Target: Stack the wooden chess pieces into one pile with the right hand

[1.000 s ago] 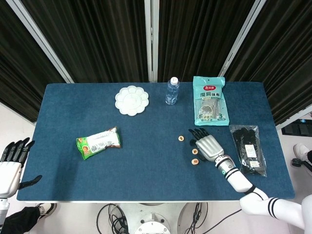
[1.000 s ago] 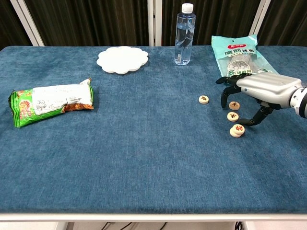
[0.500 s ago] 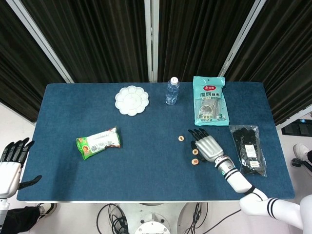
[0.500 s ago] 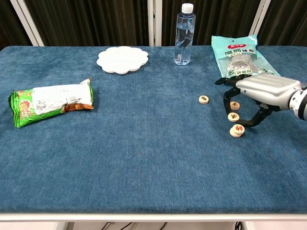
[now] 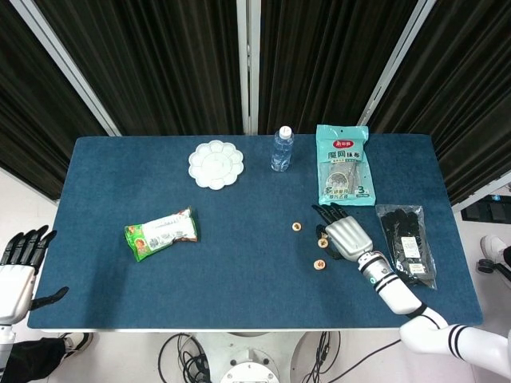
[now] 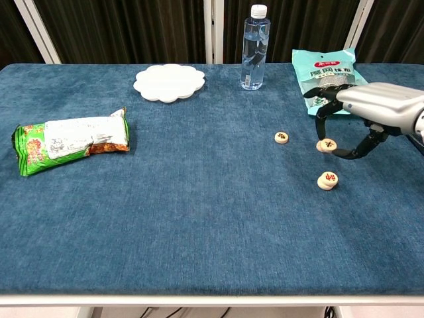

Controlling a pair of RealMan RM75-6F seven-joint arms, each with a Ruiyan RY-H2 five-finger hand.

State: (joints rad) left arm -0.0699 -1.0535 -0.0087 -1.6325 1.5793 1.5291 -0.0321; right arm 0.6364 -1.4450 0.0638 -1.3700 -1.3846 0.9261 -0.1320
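Chess pieces, wooden discs, on the right half of the blue cloth table [image 6: 199, 218]: 1 lone piece [image 6: 281, 137] lies by itself; 1 pile [image 6: 327, 179] nearer the front edge looks like 2 discs stacked; 1 lifted piece [image 6: 327, 144] sits pinched between thumb and fingers of our right hand [image 6: 361, 109], just above another disc [image 6: 321, 147] on the cloth. In the head view the same hand [image 5: 345, 236] is just right of that pair.

Our left hand [image 5: 17, 271] hangs off the table's left front corner, fingers apart, holding nothing.

Open room: we see a wide bare stretch of cloth across the middle and front, between the snack bag [image 6: 69, 140] at left and the pieces at right.

Edges: white flower-shaped plate [image 6: 169, 82], water bottle [image 6: 254, 48] and green cloth packet [image 6: 329, 78] line the far side; a black packet [image 5: 407, 243] lies near the right edge.

Room: black curtains with pale rails behind.
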